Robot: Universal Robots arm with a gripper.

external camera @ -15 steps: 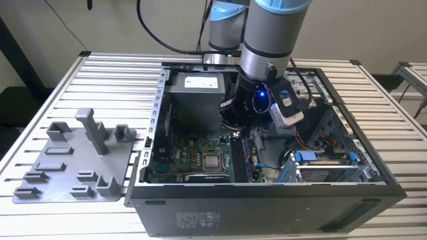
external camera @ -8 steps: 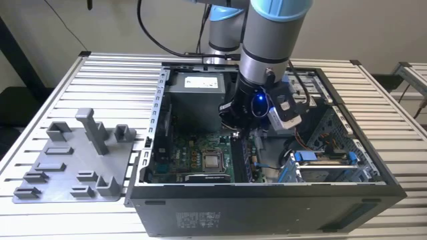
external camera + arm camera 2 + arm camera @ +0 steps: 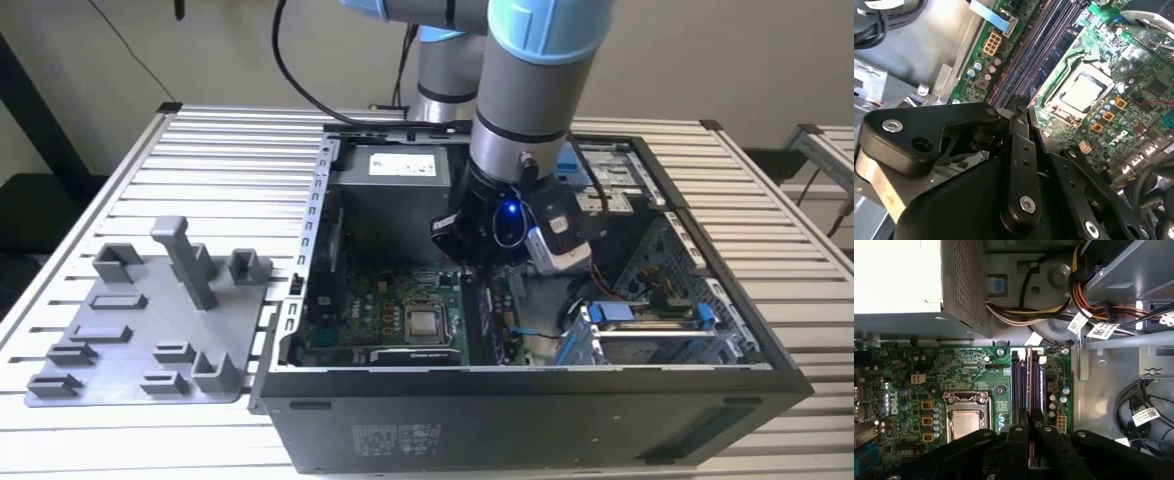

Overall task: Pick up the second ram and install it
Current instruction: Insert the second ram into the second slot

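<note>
My gripper (image 3: 483, 262) reaches down into the open computer case (image 3: 534, 400), over the motherboard. In the first wrist view the gripper (image 3: 1030, 426) is shut on the second ram (image 3: 1030, 385), which shows edge-on as a thin dark strip. The strip runs lengthwise along the memory slots (image 3: 1019, 385) beside the processor socket (image 3: 965, 420). In the second wrist view the fingertips (image 3: 1015, 107) meet just above the slots (image 3: 1029, 55). How deep the ram sits in a slot I cannot tell.
A power supply (image 3: 394, 165) and bundled cables (image 3: 1094, 310) crowd the case's far end. A drive cage (image 3: 654, 325) stands on the exterior view's right. The grey fixture plate (image 3: 134, 330) with upright posts lies on the table at the exterior view's left.
</note>
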